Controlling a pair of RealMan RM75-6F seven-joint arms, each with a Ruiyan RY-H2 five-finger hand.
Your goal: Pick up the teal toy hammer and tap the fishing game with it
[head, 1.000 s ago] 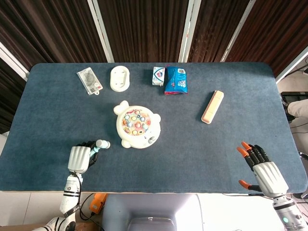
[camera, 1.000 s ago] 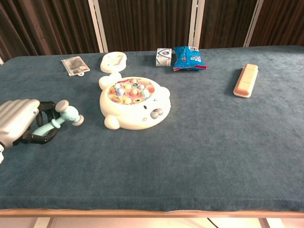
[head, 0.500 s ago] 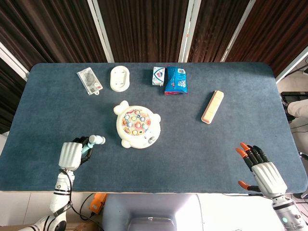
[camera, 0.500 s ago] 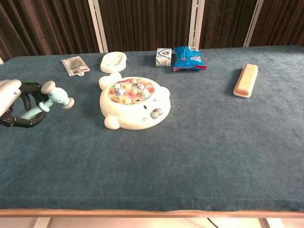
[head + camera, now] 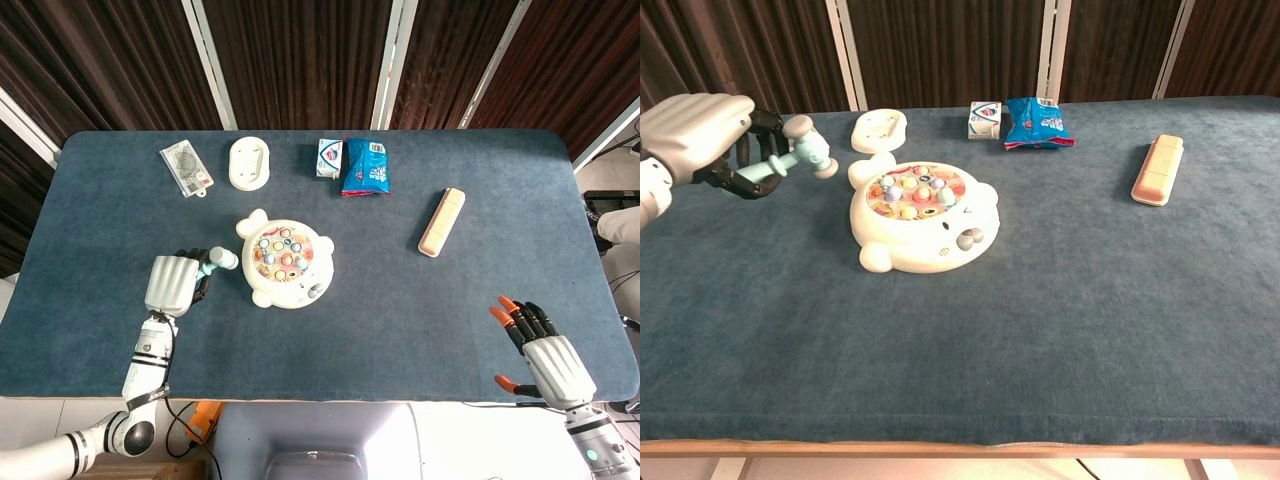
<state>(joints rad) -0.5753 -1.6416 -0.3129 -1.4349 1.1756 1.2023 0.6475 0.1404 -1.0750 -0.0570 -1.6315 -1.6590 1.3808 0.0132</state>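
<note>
My left hand [image 5: 173, 283] [image 5: 702, 140] grips the handle of the teal toy hammer [image 5: 215, 262] [image 5: 800, 153] and holds it raised above the table. The hammer's head points right, just left of the fishing game [image 5: 284, 262] [image 5: 919, 216] and apart from it. That game is a white, bear-shaped toy with small coloured fish in its round middle, sitting centre-left on the blue table. My right hand [image 5: 545, 355] hangs open at the table's near right edge, orange fingertips spread, holding nothing. It shows only in the head view.
Along the far side lie a packaged item [image 5: 186, 167], a white oval case [image 5: 249, 162], a small carton [image 5: 329, 157] and a blue snack bag [image 5: 366, 166]. A peach-coloured bar [image 5: 441, 221] [image 5: 1157, 168] lies to the right.
My left hand has lifted the hammer off the table and carried it up and toward the game's left side. The right hand has barely moved.
</note>
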